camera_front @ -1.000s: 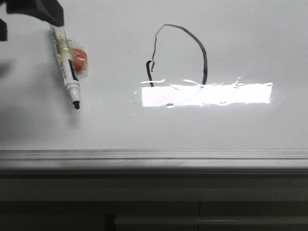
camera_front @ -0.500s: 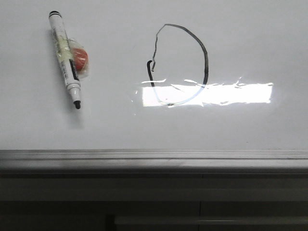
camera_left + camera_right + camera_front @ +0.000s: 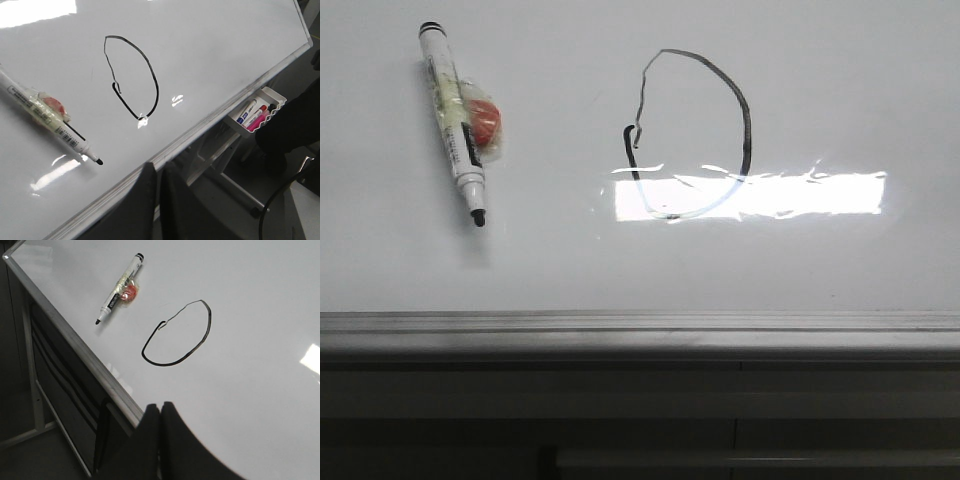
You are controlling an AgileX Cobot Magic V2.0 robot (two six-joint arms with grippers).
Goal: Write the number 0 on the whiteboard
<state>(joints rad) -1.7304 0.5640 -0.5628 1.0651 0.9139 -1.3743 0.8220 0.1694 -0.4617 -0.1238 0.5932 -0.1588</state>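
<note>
Both tools are clenched empty: the left tool (image 3: 156, 172) and the right tool (image 3: 160, 412) hang off the near edge of the whiteboard (image 3: 880, 90), likely withdrawn because the number 0 (image 3: 692, 135) sits finished mid-board. The marker (image 3: 453, 122) lies uncapped toward the far-left corner. Only the left wrist view shows a pen tray (image 3: 257, 111) below that edge.

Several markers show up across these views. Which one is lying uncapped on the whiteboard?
The white-barrelled marker left of the number 0, bare black tip showing, tape and a red blob on its barrel. The others sit in a tray off the whiteboard edge.
</note>
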